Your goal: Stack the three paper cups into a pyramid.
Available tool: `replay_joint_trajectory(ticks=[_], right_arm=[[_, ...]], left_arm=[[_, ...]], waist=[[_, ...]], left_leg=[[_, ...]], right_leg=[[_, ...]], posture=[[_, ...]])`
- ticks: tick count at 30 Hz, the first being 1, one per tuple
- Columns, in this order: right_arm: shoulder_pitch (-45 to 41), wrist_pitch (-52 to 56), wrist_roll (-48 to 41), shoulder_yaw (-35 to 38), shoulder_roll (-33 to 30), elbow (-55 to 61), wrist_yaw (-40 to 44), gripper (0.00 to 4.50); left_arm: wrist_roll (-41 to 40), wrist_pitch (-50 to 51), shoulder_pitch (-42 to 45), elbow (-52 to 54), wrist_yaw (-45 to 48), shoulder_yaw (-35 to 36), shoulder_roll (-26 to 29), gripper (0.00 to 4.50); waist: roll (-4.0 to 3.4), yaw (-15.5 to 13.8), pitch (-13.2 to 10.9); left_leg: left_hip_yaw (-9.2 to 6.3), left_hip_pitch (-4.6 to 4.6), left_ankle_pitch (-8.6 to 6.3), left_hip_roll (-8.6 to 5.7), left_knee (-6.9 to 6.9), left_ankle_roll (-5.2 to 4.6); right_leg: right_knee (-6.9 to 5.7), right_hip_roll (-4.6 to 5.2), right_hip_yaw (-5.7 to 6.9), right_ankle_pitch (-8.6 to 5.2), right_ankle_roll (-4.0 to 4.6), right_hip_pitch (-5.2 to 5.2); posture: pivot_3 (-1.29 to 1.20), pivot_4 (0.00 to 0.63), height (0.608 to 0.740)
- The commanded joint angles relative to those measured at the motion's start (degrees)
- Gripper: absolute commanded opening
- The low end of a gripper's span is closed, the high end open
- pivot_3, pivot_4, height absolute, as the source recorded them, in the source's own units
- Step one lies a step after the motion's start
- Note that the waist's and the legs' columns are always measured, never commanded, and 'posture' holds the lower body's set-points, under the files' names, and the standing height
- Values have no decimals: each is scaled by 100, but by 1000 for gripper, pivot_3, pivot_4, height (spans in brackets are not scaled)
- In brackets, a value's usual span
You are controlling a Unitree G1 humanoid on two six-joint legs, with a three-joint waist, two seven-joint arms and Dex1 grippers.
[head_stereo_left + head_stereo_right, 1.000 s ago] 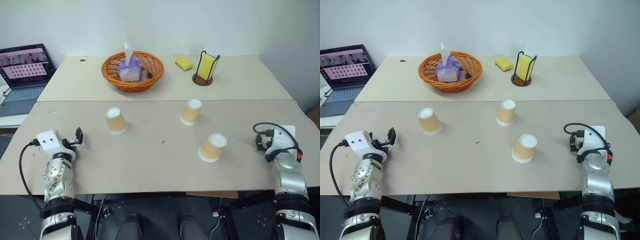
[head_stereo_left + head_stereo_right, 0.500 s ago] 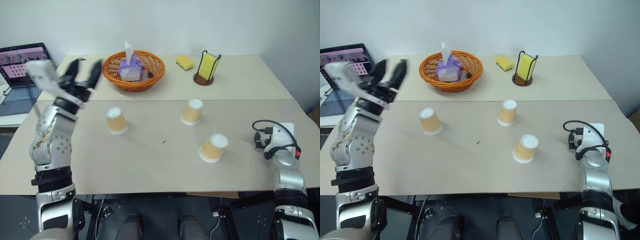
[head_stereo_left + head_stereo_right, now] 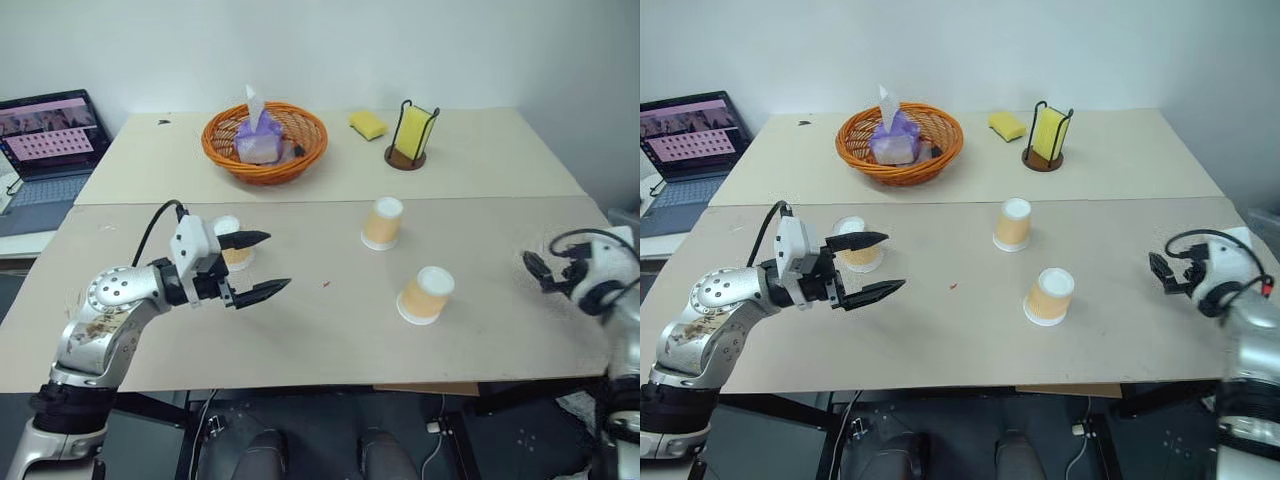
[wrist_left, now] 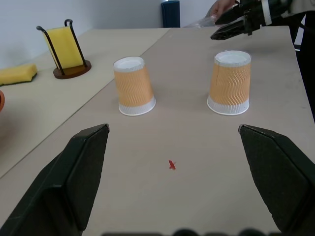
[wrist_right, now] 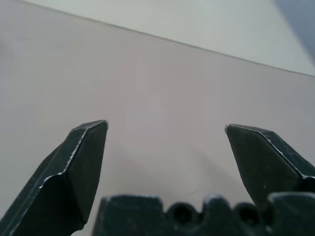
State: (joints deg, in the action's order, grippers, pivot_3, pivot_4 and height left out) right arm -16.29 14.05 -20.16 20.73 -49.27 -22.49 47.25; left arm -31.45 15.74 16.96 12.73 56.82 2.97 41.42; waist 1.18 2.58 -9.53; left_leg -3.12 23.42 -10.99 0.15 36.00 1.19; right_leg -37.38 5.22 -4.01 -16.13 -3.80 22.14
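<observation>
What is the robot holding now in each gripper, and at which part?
Nothing. The left gripper and the right gripper both have open, empty jaws.

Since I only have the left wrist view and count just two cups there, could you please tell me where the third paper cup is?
Observer: The third cup stands upside down on the table, close beside the left gripper. It is off to the gripper's side, not ahead of it.
Operator: Thank you. Is the right gripper carrying anything?
Observer: No. The right gripper is open with nothing in it, over bare table near the right edge.
</observation>
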Motion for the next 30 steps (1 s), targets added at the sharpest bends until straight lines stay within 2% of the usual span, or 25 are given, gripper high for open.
replay_joint_trajectory(ticks=[1,3,5,13,16,21,30], right_arm=[[583,763,-1182,50,-501,1408,1912,4476],[717,1142,-1649,100,-709,1992,2454,4476],[616,1348,-1802,98,-802,2191,2576,4476],[154,1428,-1555,-660,-864,2795,2735,4476],[163,1101,-1113,-1032,-872,2755,2712,4476],[74,822,-841,-1210,-732,2392,2711,4476],[-340,412,-572,-1149,-581,1417,2676,4476]], left_arm=[[-18,-107,-264,242,154,200,91,4500],[-48,-68,-460,363,165,298,128,4500],[-91,-20,-588,447,171,374,173,4500],[-195,310,-1064,833,-73,657,188,4500],[-299,473,-1111,1009,-180,760,184,4500],[-388,630,-1177,1173,-286,851,191,4500],[-490,778,-1171,1259,-362,969,228,4500]], waist=[[-2,0,-1],[-6,25,-3],[-6,52,-3],[1,-28,-6],[3,-75,-8],[4,-89,-8],[5,-47,-8]], left_leg=[[-1,-3,0,1,2,0],[2,-12,0,2,3,0],[3,-18,0,6,8,0],[0,2,-1,5,9,0],[-3,4,-1,0,15,0],[-2,-1,-1,1,22,1],[-2,-4,-1,2,20,1]], right_leg=[[-4,-1,0,0,0,-3],[-13,0,-5,0,-1,-4],[-21,-4,-7,0,0,-6],[-10,0,1,-1,-3,4],[-13,5,4,-1,-3,3],[-17,4,4,-1,-4,0],[-18,2,3,0,-3,-1]], posture=[[0,150,740],[0,150,740],[0,150,740],[0,150,740],[0,150,740],[0,150,740],[0,150,740]])
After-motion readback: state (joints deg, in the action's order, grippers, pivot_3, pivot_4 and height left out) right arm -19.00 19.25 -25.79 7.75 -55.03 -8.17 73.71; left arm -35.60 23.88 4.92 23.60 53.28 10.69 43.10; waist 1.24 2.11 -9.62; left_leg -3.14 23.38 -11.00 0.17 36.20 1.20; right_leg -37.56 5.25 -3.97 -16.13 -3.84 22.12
